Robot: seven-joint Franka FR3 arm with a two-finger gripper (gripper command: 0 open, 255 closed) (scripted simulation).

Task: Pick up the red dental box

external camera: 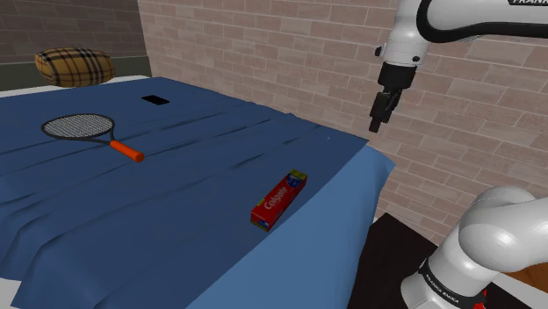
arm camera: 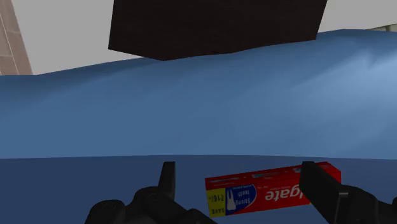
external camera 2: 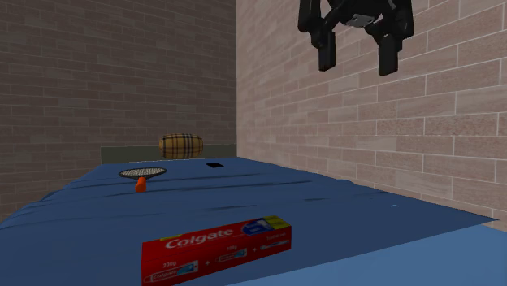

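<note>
Two black fingers of the gripper point(external camera 2: 357, 67) stand wide apart with nothing between them, so the claw is spread and holds nothing. It hangs high in the air in front of the brick wall point(external camera: 290, 61), well above the blue bed cover point(external camera: 176, 193).

The red dental box point(external camera: 279, 200) lies flat on this cover, near the edge of the bed that is closest to the arm. It is well apart from the gripper point(external camera: 379, 118), which is up and to the right of it in the shoulder view. White letters "Colgate" are on its long side point(external camera 2: 217, 247). In the wrist view the box point(arm camera: 267, 191) appears between the fingers point(arm camera: 167, 178), but far beyond them, and they do not touch it.

Farther along the cover lies a tennis racket point(external camera: 83, 129) with an orange handle, and beyond it a small flat black object point(external camera: 155, 100). A checked pillow point(external camera: 75, 67) rests at the far end of the bed.
</note>
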